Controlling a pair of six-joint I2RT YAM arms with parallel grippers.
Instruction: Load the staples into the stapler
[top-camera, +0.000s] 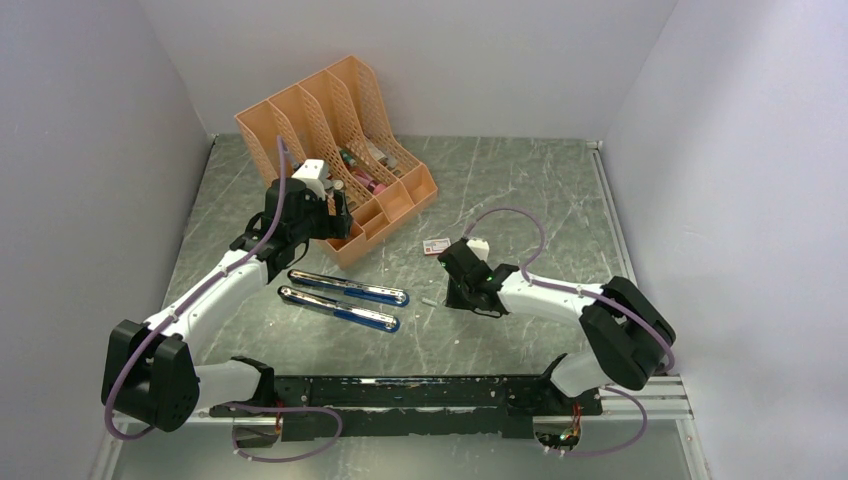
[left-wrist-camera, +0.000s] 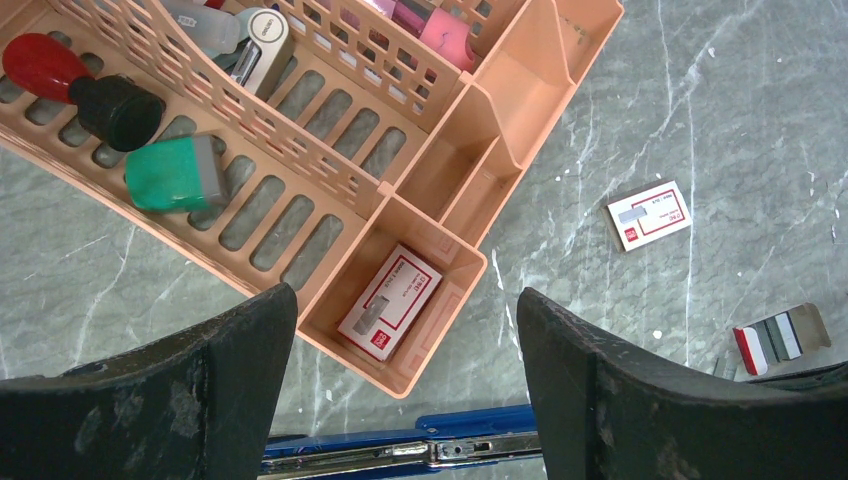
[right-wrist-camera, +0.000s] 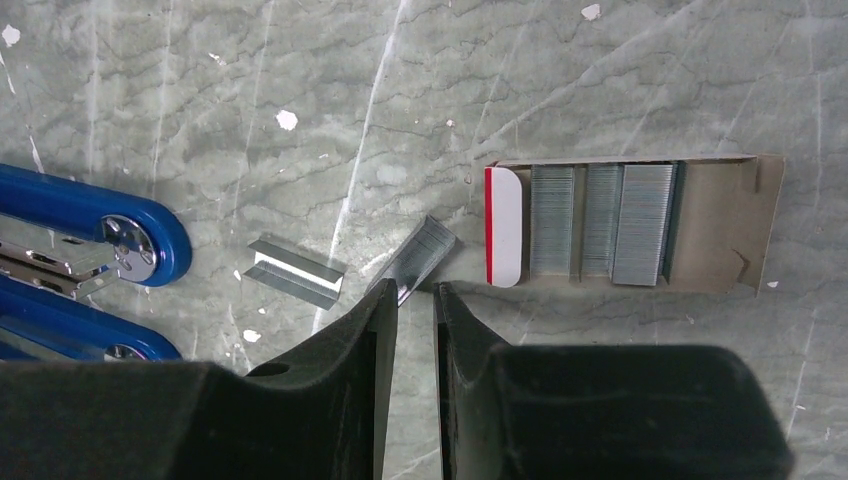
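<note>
The stapler (top-camera: 345, 297) lies swung open on the table, its two blue arms (right-wrist-camera: 100, 215) side by side and its metal channel (left-wrist-camera: 430, 450) facing up. My right gripper (right-wrist-camera: 417, 290) is low over the table to the stapler's right. Its jaws stand a narrow gap apart, still open at the near end of a tilted strip of staples (right-wrist-camera: 425, 255). Just beyond it, an open cardboard sleeve (right-wrist-camera: 720, 225) holds more staples (right-wrist-camera: 600, 220). My left gripper (left-wrist-camera: 405, 295) hangs wide open and holds nothing. It is above the stapler, at the corner of the orange organizer (left-wrist-camera: 470, 120).
A second loose staple strip (right-wrist-camera: 295, 270) lies on its side between the stapler and the strip at my right gripper's fingertips. A white-and-red box (left-wrist-camera: 650, 214) lies on the table; another box (left-wrist-camera: 390, 302) sits in the organizer's small corner bin. The organizer (top-camera: 300, 120) holds stamps and other desk items.
</note>
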